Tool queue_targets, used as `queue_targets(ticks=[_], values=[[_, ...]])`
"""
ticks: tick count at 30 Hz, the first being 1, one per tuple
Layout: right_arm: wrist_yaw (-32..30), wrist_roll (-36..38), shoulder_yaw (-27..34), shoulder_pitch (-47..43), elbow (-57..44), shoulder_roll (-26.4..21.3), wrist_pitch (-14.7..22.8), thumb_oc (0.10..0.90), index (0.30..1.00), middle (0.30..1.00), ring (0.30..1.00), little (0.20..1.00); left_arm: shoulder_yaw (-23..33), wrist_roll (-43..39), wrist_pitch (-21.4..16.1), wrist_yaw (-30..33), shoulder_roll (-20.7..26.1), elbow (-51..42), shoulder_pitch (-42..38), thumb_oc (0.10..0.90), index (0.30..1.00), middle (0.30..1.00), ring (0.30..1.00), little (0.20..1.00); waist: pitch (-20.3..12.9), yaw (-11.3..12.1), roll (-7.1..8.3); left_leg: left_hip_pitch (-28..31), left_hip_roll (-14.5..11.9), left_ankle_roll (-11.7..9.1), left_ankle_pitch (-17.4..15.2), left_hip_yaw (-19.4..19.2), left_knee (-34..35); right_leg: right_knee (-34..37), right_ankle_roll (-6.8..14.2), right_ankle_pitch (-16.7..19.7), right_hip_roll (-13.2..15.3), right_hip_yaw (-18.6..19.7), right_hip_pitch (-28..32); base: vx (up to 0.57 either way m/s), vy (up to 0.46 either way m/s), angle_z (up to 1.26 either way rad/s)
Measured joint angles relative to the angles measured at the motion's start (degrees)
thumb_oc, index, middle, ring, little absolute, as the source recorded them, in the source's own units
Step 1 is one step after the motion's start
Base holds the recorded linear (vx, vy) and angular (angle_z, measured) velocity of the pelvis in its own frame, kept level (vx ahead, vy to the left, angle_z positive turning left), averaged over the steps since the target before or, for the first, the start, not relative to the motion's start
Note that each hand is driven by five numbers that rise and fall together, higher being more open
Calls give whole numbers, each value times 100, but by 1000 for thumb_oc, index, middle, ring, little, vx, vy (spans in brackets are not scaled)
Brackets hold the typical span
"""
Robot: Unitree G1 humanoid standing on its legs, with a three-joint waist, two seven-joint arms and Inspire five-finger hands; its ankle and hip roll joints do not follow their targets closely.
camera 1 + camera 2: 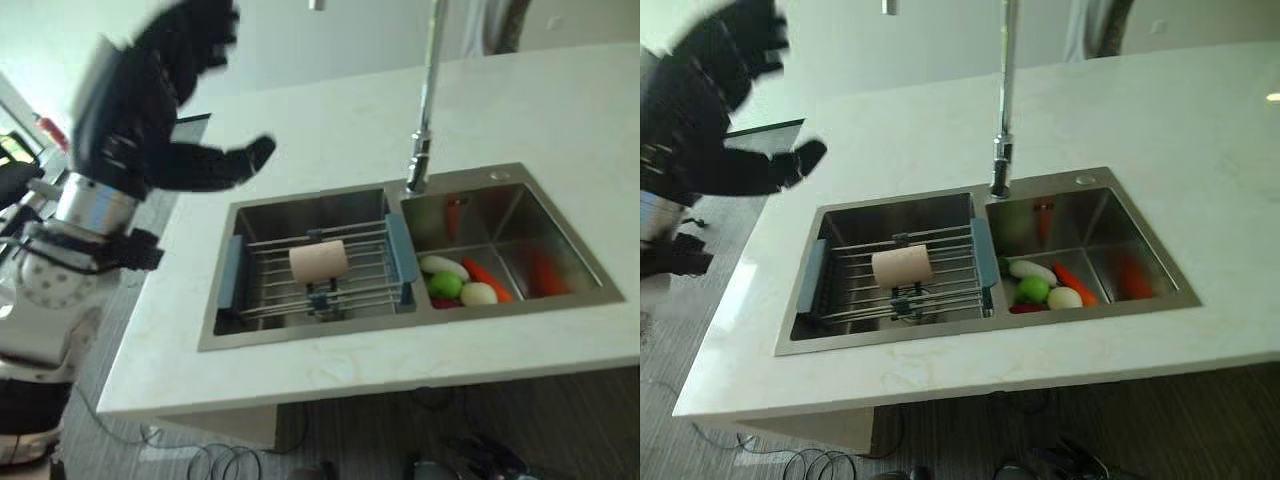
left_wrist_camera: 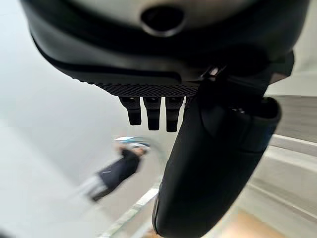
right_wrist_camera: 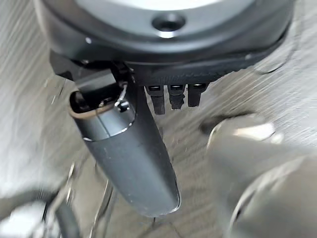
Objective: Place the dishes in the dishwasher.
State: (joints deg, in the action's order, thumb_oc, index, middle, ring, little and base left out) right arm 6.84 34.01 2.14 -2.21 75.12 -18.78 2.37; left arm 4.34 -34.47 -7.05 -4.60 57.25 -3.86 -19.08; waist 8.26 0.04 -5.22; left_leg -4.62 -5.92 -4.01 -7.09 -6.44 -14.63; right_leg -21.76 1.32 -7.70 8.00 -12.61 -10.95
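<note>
Left hand [image 1: 150, 110] raised above counter's [image 1: 330, 360] left end, fingers spread, holding nothing. Right hand [image 3: 133, 148] relaxed, empty. Beige cup [image 1: 318, 260] lies on rack [image 1: 300, 290] in left sink basin [image 1: 290, 215]. No writing legible.

a pale beige cup [image 1: 319, 260] is lying on its side on a wire drying rack [image 1: 300, 272], roughly at the rack's middle. the rack, made of thin metal bars with grey-blue end pieces, is spanning the left basin of a steel double sink [image 1: 240, 216] and sitting level near its top. the cup's round body is pointing along the bars, resting on them and touching nothing else. whether its open mouth is facing left or right is hard to tell. no dishwasher can be made out in these views.
</note>
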Motion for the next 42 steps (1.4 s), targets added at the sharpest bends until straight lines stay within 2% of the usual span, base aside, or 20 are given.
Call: queue_targets(ticks=[3, 7, 11, 16, 21, 31, 42], values=[[19, 4, 33, 289, 188, -71, -31, 800, 900, 900, 900, 900, -88, 191, 388, -197, -17, 715, 12, 800, 900, 900, 900, 900, 5, 34, 8, 86, -13, 0, 0, -107, 79, 51, 4, 24, -47, 117, 9, 33, -8, -16], [145, 110, 23, 456, 204, -56, -22, 800, 900, 900, 900, 900, -483, 222, 650, -690, -29, 780, -31, 800, 900, 900, 900, 900, 18, 24, -12, 149, 10, 5, -1, -180, 127, 146, 88, 32, -44, 200, 14, 28, -2, -9], [333, 179, 25, 331, 107, -53, 112, 800, 900, 900, 900, 900, -1322, 653, 938, -1374, -44, 807, -82, 800, 900, 900, 900, 900, 113, -48, -173, 183, 37, 55, -4, -361, 161, 210, 110, 121, -44, 364, -15, 22, 12, -21], [330, 208, 28, 183, 108, -80, 148, 800, 900, 900, 900, 900, -1979, 1318, 1081, -1813, -303, 1264, -405, 800, 900, 900, 900, 900, 265, -197, -313, 181, 64, 69, 4, -444, 201, 230, 92, 203, -47, 464, -75, 5, 40, -10], [311, 209, 47, 211, 108, -129, 148, 800, 900, 900, 900, 900, -2009, 1581, 1082, -1873, -304, 1289, -585, 800, 900, 900, 900, 900, 340, -290, -335, 183, 106, 96, -11, -455, 220, 276, 137, 226, -24, 501, -72, 4, 3, -1], [341, 209, 43, 207, 102, -150, 174, 800, 900, 900, 900, 900, -2051, 2406, 1026, -1930, -304, 1261, -758, 800, 900, 900, 900, 900, 428, -305, -320, 195, 131, 121, -7, -478, 273, 308, 156, 237, -12, 524, -79, 6, 0, -1], [338, 209, 47, 154, -72, -149, 241, 800, 900, 900, 900, 900, -2049, 2686, 901, -1723, -292, 1236, -923, 800, 900, 900, 900, 900, 644, -303, -262, 195, 135, 123, -7, -556, 311, 329, 172, 255, -26, 590, -126, 10, -2, -3]])
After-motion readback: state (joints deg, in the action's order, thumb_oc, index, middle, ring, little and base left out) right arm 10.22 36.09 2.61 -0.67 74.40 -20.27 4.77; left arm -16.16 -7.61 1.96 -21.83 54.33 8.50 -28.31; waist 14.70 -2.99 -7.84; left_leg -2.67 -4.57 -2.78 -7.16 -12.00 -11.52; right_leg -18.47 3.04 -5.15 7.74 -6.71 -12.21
